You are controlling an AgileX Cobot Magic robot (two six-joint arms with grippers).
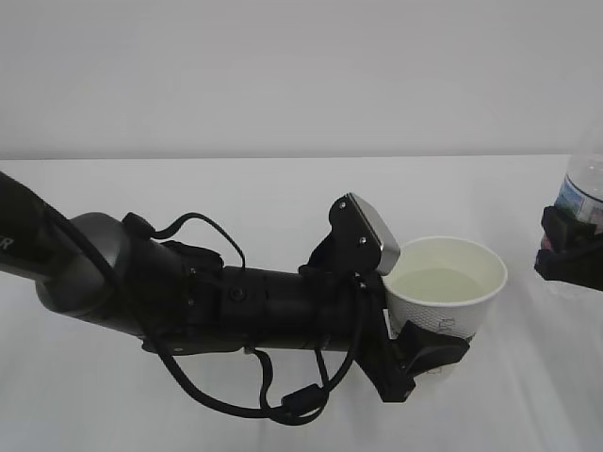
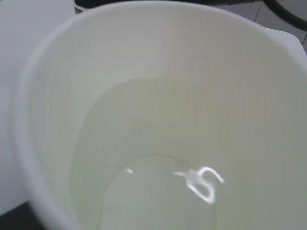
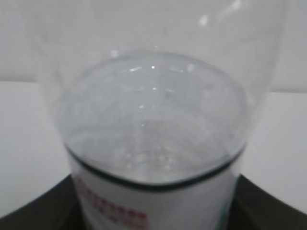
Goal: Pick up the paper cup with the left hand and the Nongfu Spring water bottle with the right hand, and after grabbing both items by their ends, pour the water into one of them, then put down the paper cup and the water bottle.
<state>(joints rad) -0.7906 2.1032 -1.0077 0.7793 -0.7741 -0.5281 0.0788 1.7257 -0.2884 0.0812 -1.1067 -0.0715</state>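
The paper cup (image 1: 445, 294), holding pale water (image 1: 438, 283), is gripped between the left hand's (image 1: 407, 325) fingers; the Nongfu Spring water bottle (image 1: 584, 193) is clamped between the right hand's (image 1: 570, 252) fingers.

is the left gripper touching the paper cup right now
Touching. The exterior view shows the left gripper clamped around the paper cup, black fingers pressed against its side.
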